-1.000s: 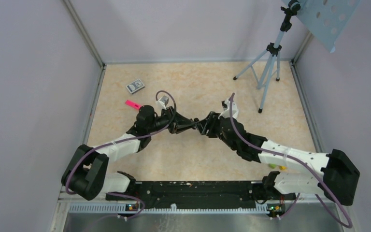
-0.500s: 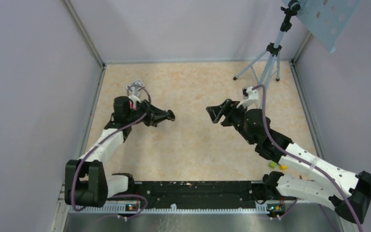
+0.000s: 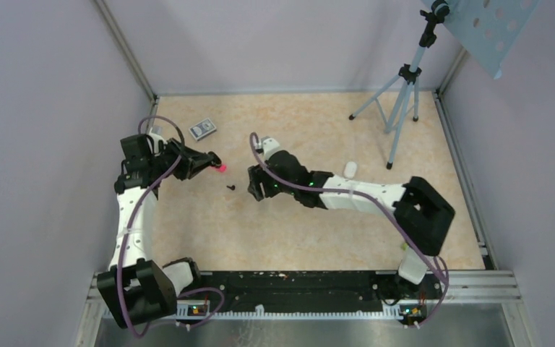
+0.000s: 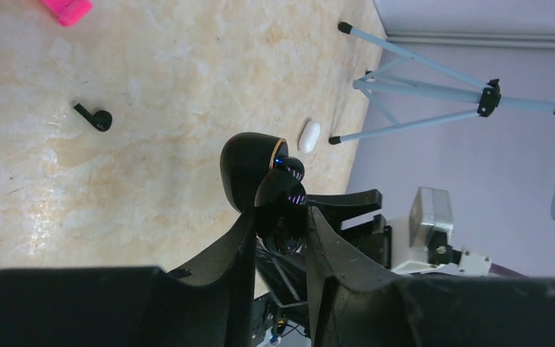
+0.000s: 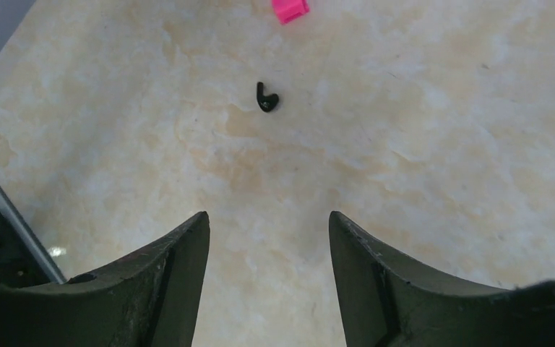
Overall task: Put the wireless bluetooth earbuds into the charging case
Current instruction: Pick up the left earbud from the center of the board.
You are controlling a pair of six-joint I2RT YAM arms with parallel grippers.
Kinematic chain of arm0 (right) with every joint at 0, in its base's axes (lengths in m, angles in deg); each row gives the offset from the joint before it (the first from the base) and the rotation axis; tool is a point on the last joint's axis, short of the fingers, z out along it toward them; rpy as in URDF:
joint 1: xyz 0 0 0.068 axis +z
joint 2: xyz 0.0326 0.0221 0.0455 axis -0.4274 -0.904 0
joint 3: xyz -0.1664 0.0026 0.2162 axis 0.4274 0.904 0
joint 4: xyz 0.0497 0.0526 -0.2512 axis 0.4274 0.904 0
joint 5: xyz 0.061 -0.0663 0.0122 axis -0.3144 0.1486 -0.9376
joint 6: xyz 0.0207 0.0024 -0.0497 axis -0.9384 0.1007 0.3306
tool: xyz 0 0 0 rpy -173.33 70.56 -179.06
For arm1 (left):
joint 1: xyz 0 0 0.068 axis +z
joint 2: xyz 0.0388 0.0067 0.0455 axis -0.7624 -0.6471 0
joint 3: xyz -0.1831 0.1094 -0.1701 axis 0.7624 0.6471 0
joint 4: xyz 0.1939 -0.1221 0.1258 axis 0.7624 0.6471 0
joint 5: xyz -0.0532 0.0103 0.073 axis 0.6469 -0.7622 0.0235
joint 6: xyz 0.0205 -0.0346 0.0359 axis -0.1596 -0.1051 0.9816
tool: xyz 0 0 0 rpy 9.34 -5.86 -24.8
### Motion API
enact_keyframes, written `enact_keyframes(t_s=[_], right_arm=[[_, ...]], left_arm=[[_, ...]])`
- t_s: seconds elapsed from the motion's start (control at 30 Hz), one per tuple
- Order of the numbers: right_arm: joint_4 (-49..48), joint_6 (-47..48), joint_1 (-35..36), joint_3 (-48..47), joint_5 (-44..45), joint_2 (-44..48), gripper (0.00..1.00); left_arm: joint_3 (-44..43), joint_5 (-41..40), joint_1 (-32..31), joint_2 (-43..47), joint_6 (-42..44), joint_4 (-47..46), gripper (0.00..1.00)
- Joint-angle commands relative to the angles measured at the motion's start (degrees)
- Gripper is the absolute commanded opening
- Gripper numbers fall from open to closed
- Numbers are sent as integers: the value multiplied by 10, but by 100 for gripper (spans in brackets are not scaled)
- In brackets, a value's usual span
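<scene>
Your left hand (image 4: 280, 217) is clamped on the open black charging case (image 4: 254, 168) at the bench's (image 5: 441, 144) left, and your right hand (image 5: 269, 231) hangs empty, jaws apart, near the middle. One black earbud (image 5: 266, 97) lies loose on the bench between them, not yet inserted; whether the other is seated, I cannot tell.

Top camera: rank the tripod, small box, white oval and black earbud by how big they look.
1. tripod, by far the largest
2. small box
3. white oval, clearly smaller than the box
4. black earbud, smallest
</scene>
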Motion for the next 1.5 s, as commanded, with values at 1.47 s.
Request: enact_keyframes(t_s=[1.47], right_arm=[[-145,64,68,-224,157,-374,26]], left_arm=[[-46,-18,41,-37,-59,16,0]])
